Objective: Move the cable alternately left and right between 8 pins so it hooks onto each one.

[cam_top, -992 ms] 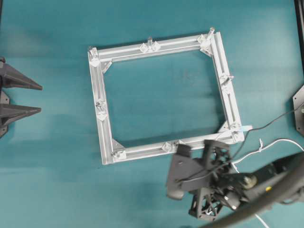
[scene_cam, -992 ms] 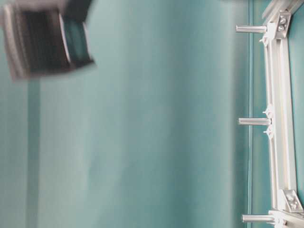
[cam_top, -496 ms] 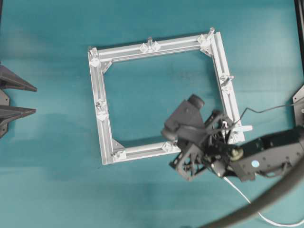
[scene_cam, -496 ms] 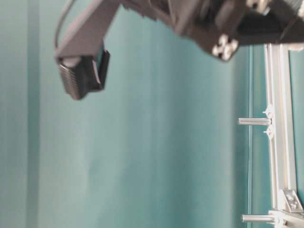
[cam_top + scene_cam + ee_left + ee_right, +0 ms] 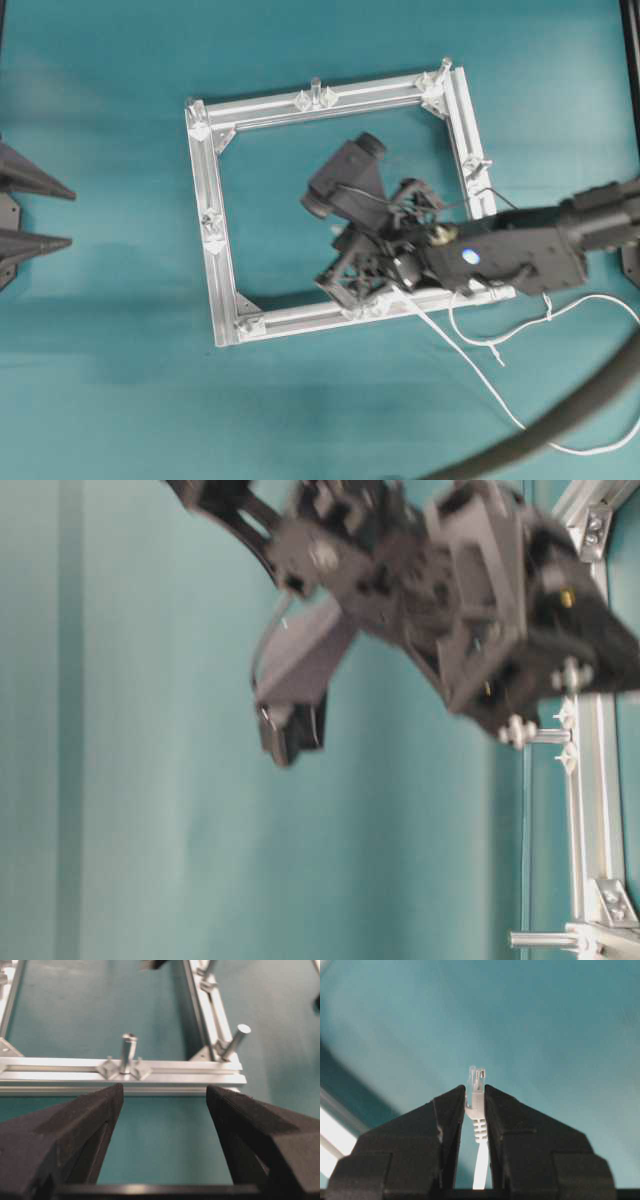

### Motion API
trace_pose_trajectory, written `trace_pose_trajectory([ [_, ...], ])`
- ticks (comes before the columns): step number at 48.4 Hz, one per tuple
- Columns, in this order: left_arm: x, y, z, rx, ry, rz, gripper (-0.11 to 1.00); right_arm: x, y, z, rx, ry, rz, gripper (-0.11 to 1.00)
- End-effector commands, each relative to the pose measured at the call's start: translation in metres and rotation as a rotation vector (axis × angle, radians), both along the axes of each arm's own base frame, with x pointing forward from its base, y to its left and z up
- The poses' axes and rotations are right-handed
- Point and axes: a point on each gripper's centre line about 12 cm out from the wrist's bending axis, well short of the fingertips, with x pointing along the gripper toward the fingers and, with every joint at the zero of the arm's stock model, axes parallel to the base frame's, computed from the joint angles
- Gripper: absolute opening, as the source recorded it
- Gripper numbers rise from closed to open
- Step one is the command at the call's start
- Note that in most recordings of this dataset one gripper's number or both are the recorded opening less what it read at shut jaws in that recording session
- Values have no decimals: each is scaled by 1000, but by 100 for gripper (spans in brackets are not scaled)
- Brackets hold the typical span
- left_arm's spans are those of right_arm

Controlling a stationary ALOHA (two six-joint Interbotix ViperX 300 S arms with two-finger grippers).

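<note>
Currently I see right gripper (image 5: 475, 1097) fingers clamped on cable (image 5: 478, 1120) plug, inside frame (image 5: 212, 180) | left gripper (image 5: 165, 1097) fingers spread wide, empty, outside frame.

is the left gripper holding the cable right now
No: in the left wrist view the left gripper stands wide open with nothing between its fingers; only the frame lies ahead.

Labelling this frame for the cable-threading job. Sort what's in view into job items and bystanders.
Job items:
- cable, its plug end pinched in the right gripper
- pins standing on the aluminium frame

Bystanders:
- left gripper, open, off to the side
- thick dark hose
- teal table
</note>
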Motion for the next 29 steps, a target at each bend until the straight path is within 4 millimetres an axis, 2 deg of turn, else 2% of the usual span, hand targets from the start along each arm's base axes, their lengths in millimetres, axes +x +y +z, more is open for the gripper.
trace_pose_trajectory([
  [1, 2, -6, 12, -10, -26, -41, 78, 14, -2, 14, -9, -46, 34, 14],
  [7, 1, -12, 8, -11, -17, -85, 76, 25, 0, 18, -62, -30, 148, 14],
  [17, 1, -11, -5, -13, -25, -77, 72, 38, 13, 29, -125, -6, 368, 14],
  [29, 1, -11, -6, -13, -26, -77, 72, 40, 54, 38, -224, 32, 662, 14],
])
